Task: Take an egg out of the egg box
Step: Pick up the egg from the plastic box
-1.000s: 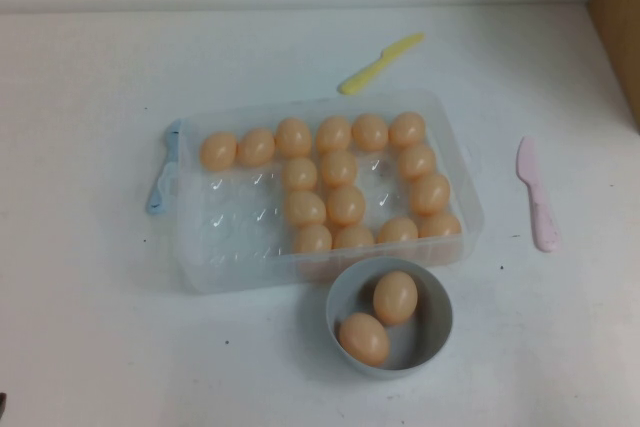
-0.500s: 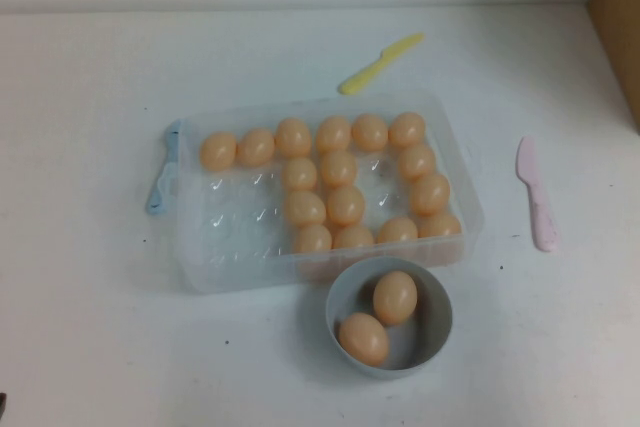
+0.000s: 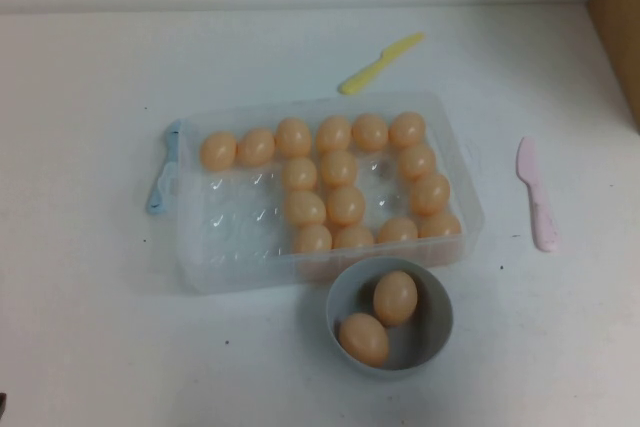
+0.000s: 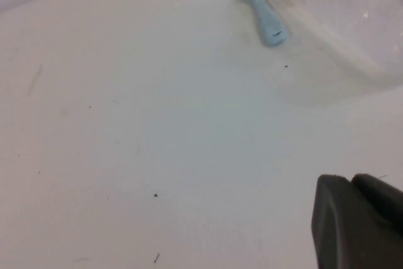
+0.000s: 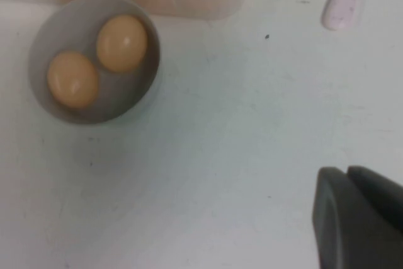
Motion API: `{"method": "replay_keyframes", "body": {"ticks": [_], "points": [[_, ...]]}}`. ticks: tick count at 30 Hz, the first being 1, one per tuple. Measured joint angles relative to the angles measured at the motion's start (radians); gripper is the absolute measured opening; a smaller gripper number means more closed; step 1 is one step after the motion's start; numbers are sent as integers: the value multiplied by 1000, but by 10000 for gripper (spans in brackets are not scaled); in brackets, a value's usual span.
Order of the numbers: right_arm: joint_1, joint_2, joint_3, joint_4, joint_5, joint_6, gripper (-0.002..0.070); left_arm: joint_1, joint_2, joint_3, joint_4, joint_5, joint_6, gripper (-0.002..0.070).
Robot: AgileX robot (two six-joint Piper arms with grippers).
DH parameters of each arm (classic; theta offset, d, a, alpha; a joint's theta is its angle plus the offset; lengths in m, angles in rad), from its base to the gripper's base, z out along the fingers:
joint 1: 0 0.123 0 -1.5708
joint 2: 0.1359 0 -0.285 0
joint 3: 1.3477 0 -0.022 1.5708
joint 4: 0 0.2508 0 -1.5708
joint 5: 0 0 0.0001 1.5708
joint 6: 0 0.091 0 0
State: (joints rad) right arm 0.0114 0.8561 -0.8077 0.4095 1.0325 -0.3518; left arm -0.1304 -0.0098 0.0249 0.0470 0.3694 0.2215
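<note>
The clear plastic egg box lies open at the table's middle, with a light blue utensil at its left side. Several peach-orange eggs fill its back row and right half; one egg sits near the middle. The left cups are bare. Only the tip of my left gripper shows in the high view. My left gripper is shut and empty over bare table, apart from the utensil and the box corner. My right gripper is shut and empty over bare table, apart from the box, the bowl of eggs and the pink knife.
A round grey-blue bowl stands in front of the box and holds two eggs; it also shows in the right wrist view. A yellow plastic knife lies behind the box. A pink knife lies to its right. A cardboard box stands at the back right.
</note>
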Motion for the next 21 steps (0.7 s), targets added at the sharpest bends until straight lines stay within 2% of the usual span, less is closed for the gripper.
{"method": "replay_keyframes", "body": {"ticks": [12, 21], "points": [[153, 371, -237, -50, 51, 0, -17, 0, 0, 0, 0, 0, 0, -4], [292, 752, -662, -244, 186, 83, -17, 0, 0, 0, 0, 0, 0, -4]]}}
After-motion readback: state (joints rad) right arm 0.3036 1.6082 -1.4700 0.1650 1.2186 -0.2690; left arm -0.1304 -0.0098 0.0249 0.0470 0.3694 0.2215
